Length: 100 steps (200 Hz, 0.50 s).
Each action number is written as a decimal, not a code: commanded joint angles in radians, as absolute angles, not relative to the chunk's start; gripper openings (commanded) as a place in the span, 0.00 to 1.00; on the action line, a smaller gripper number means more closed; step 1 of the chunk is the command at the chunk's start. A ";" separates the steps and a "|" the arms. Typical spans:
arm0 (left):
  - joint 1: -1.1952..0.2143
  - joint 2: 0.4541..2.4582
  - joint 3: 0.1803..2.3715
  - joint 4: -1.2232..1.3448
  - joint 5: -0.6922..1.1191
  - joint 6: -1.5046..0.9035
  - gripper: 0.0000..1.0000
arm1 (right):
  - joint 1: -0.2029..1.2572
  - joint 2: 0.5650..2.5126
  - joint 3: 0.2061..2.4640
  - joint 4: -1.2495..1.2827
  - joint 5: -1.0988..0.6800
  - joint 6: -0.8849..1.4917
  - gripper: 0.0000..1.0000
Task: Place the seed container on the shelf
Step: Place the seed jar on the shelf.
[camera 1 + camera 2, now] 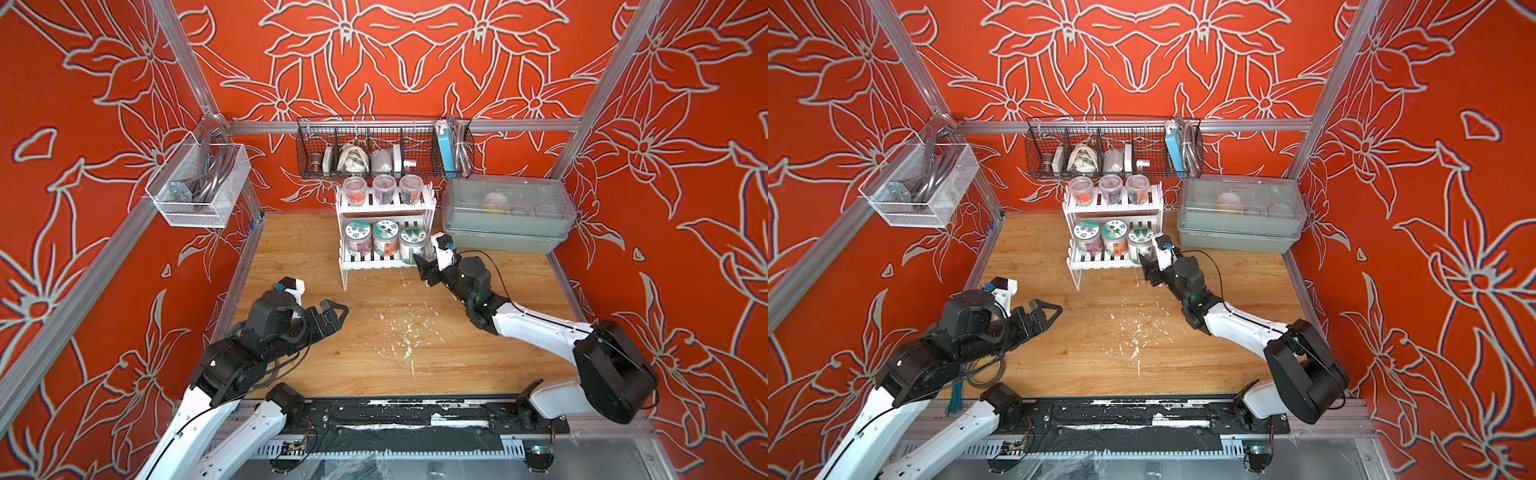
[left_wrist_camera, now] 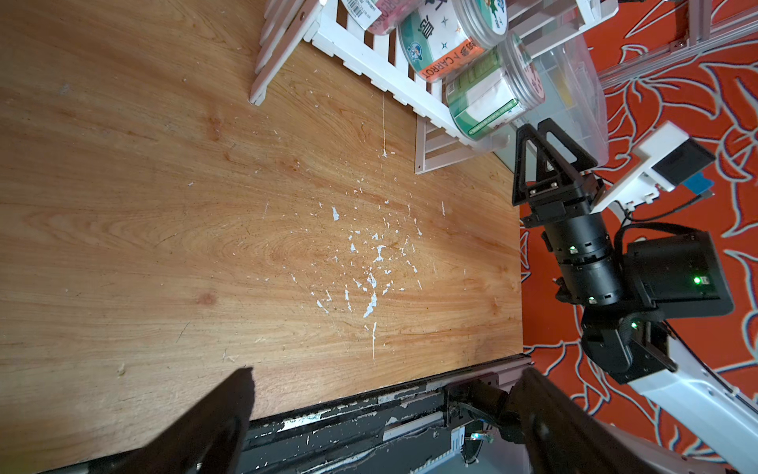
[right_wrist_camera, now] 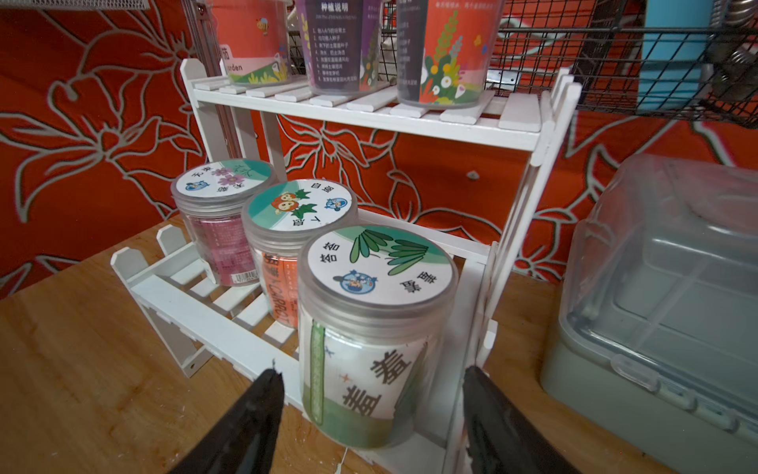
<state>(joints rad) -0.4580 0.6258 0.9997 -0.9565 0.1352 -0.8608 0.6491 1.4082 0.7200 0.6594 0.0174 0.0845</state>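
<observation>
Right hand [image 3: 372, 371] is open: fingers spread wider than the seed container [image 3: 369, 328], one on each side, neither touching it in the right wrist view. Container has a green label and clear lid, and stands upright on the lower tier of the shelf [image 3: 519, 115], at the end nearest the grey lidded box [image 3: 664, 287], close to the front rail. It sits just beside an orange-label jar [image 3: 301, 230], with a pink jar [image 3: 221, 213] past that and three cups [image 3: 348, 41] on the upper tier. Looks like the grasping step is under way, with the container not yet held. Next move, I'd say: close the fingers on the container, without clipping the shelf's side post. Left hand [image 1: 334, 311] is open and empty, high over the surface [image 1: 311, 249], well apart from the shelf.
</observation>
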 commanded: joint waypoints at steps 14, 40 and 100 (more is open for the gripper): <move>-0.453 0.617 0.998 -0.935 0.143 -0.862 0.99 | 0.647 1.407 0.711 0.620 -0.046 0.105 0.62; -0.453 0.615 0.997 -0.938 0.138 -0.858 0.99 | 0.647 1.452 0.742 0.631 -0.126 0.108 0.59; -0.453 0.618 0.998 -0.936 0.133 -0.853 0.99 | 0.647 1.533 0.819 0.608 -0.112 0.084 0.58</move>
